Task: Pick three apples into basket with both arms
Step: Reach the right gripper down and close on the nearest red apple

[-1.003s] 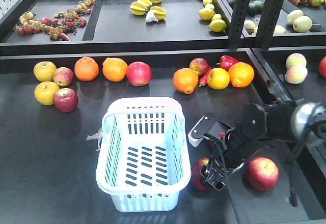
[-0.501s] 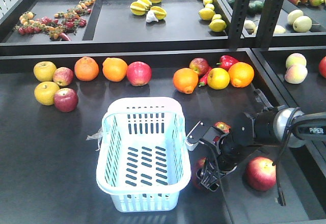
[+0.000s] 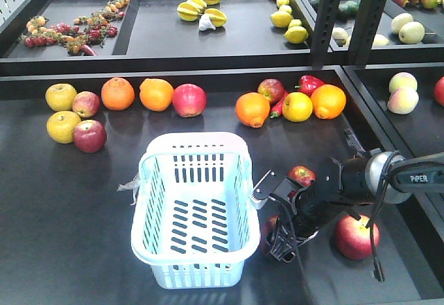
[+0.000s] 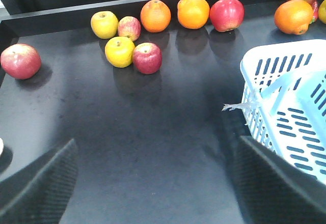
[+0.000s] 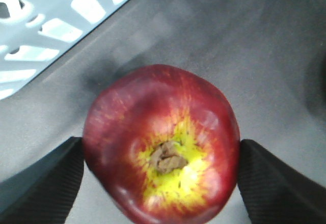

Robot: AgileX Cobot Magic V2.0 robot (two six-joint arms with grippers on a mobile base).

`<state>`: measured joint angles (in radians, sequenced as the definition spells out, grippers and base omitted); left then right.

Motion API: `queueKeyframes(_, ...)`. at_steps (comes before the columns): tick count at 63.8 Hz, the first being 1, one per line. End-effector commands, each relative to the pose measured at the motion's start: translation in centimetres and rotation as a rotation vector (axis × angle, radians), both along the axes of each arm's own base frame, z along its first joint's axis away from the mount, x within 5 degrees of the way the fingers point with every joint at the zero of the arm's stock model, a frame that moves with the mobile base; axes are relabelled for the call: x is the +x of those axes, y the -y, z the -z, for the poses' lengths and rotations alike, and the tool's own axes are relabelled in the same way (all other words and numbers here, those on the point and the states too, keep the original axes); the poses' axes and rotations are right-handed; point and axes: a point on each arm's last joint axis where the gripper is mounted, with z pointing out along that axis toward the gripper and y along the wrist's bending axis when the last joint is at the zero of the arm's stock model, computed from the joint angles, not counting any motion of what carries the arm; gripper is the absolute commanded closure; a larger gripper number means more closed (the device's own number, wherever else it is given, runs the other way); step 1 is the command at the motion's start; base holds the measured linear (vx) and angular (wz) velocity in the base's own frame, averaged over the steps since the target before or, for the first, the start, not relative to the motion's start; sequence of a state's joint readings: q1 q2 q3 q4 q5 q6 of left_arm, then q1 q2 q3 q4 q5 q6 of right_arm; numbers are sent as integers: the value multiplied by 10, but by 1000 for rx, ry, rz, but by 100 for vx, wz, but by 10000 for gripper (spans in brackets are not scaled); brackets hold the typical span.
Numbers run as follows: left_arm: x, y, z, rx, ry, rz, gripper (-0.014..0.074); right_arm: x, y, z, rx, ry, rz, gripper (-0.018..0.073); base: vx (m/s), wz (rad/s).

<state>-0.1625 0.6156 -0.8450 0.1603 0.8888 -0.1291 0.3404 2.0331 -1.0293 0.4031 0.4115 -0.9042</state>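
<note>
A dark red apple [image 5: 160,142] with a yellow patch around its stem end lies on the black table just right of the pale blue basket [image 3: 194,142]. My right gripper [image 3: 279,241] is open, one finger on each side of that apple [image 3: 268,226] at full spread. A second red apple [image 3: 356,236] lies to the right of the arm, and a small one [image 3: 302,175] just behind it. My left gripper [image 4: 156,141] hangs open over bare table, left of the basket [image 4: 285,112], with nothing between its fingers.
Along the back edge lie oranges [image 3: 118,93], yellow apples [image 3: 61,97], red apples [image 3: 189,100] and a red pepper [image 3: 309,83]. A dark red apple [image 3: 89,136] sits at the left. Raised trays of fruit stand behind, with black posts [image 3: 329,14] at the right.
My right arm has swung left and lower, bringing the gripper down over the apple beside the basket. The small apple behind the arm has come more fully into view.
</note>
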Motion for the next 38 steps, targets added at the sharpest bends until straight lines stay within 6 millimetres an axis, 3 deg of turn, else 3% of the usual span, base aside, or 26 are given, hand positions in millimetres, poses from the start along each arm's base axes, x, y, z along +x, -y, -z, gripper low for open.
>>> queueKeyframes(1,3,0,-12,-14,79,-1,6,8,-3,-20,34,65,21,202,0,0)
queueKeyframes(11,3,0,-12,-14,79,-1,6,6,-3,-20,37,36,27,273,0,0)
queueKeyframes(38,3,0,-12,-14,79,-1,6,-4,4,-20,-22,-74,76,274,0,0)
